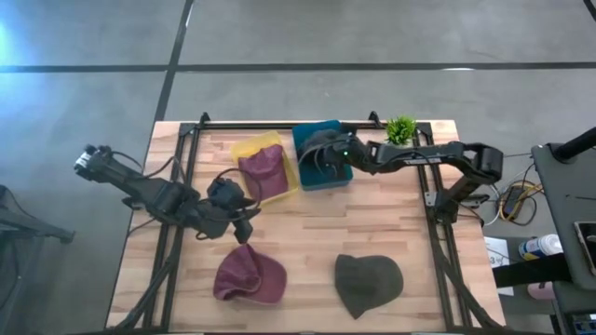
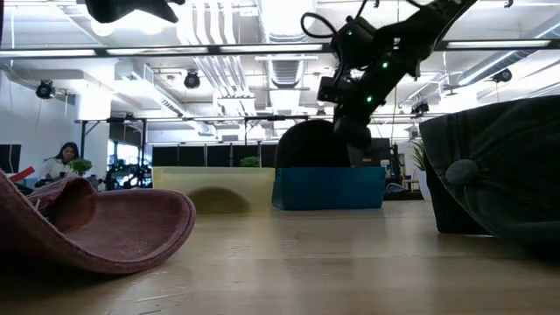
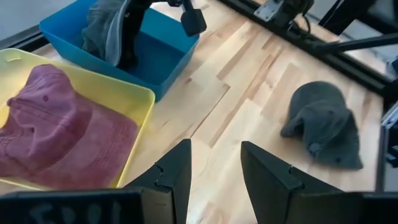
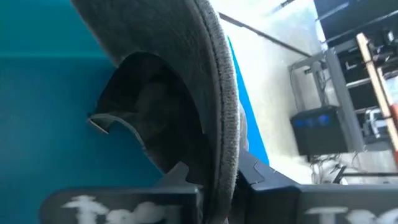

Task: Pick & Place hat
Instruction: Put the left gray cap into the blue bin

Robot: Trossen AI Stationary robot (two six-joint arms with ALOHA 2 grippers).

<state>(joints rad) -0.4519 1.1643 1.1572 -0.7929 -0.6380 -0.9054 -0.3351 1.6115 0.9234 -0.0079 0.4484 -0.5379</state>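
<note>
A dark grey hat [image 1: 317, 154] hangs from my right gripper [image 4: 214, 177], which is shut on it over the blue bin [image 1: 331, 177] at the table's far side. A maroon hat [image 1: 264, 169] lies in the yellow bin [image 1: 250, 149] beside it. On the near half of the table a second maroon hat [image 1: 250, 276] and a second dark grey hat [image 1: 368, 282] lie flat. My left gripper [image 3: 214, 168] is open above bare wood, between the yellow bin and the near maroon hat. My right gripper pinches the grey hat's brim [image 4: 224, 140] between its two fingers [image 4: 255, 174], one on each face of the brim's edge. It comes down from above, slanting from the table's right. The crown [image 2: 306, 144] hangs inside the blue bin; the bin wall hides its lowest part.
A small green plant [image 1: 400, 128] stands at the far right corner behind the right arm. Black frame rails [image 1: 191, 158] run along the table's left, right and far sides. Bare wood lies between the bins and the two near hats.
</note>
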